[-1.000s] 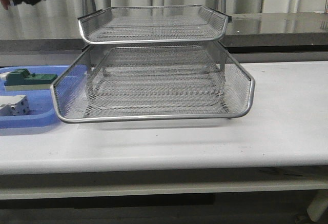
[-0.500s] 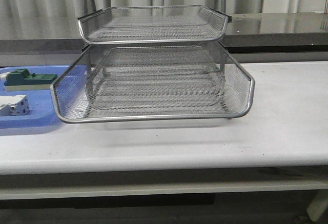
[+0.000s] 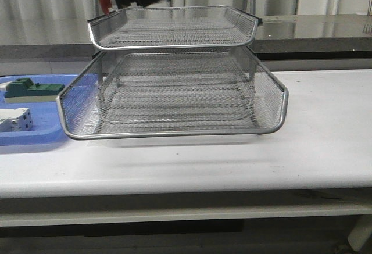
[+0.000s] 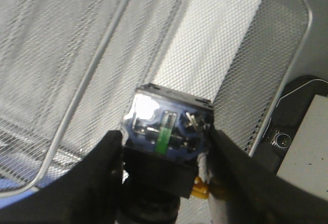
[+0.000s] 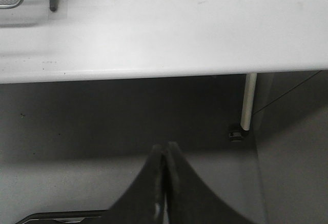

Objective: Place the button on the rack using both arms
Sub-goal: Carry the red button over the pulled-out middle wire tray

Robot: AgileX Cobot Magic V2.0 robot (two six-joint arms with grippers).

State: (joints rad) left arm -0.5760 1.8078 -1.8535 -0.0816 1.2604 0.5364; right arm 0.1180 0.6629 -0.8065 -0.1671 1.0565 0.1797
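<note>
White worktop (image 3: pixel 325 149) carries the rack (image 3: pixel 174 91); left pincer (image 4: pixel 164 157) pinches the button (image 4: pixel 166 129) by its body above the mesh, right pincer (image 5: pixel 164 183) pressed together, empty; button looks light, rigid, smooth plastic, so body-side grip seems right.

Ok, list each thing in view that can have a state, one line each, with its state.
button: clamped between the left gripper's fingers, held above the rack's mesh.
left gripper: shut on the button.
right gripper: shut, empty, out past the table edge.
rack: upright on the table, the tiers that show hold nothing.
blue tray: flat on the table, holding a green block and a white block.
</note>
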